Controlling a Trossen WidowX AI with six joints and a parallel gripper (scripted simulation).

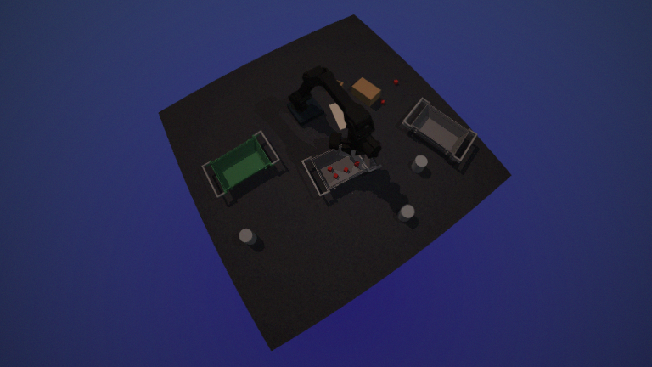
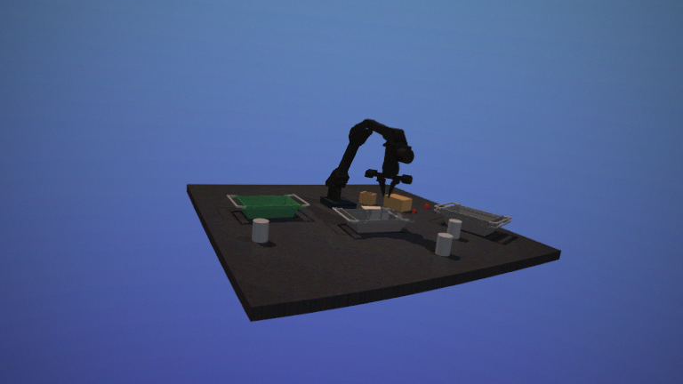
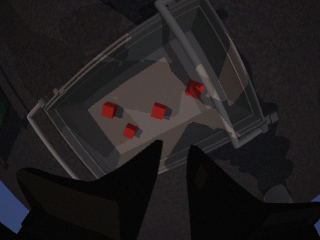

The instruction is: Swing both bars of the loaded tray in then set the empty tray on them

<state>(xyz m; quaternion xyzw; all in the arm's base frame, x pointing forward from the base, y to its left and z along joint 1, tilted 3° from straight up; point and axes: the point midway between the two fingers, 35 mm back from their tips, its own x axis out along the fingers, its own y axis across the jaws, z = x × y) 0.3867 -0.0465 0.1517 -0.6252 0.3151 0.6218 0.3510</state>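
Note:
The loaded grey tray (image 1: 348, 179) (image 2: 377, 226) (image 3: 145, 80) stands upright on the table with several red blocks (image 3: 159, 111) on its floor. In the wrist view one wire bar (image 3: 192, 55) lies across its top near the right end. The other bar (image 3: 52, 147) (image 1: 312, 177) sticks out over the left end. My gripper (image 3: 175, 148) (image 2: 385, 196) is narrowly open and empty, pointing down above the tray. Its fingertips are hard to make out in the top view. An empty grey tray (image 1: 438, 132) (image 2: 470, 219) stands at the right, its bars outward.
A green empty tray (image 1: 243, 166) (image 2: 269, 210) with bars outward stands left. White cylinders (image 1: 247, 236) (image 1: 407, 211) (image 1: 419, 163) stand in front and at right. An orange box (image 1: 366, 89) (image 2: 398, 202), a pale block (image 1: 338, 116) and loose red blocks (image 1: 396, 81) (image 1: 383, 102) lie behind.

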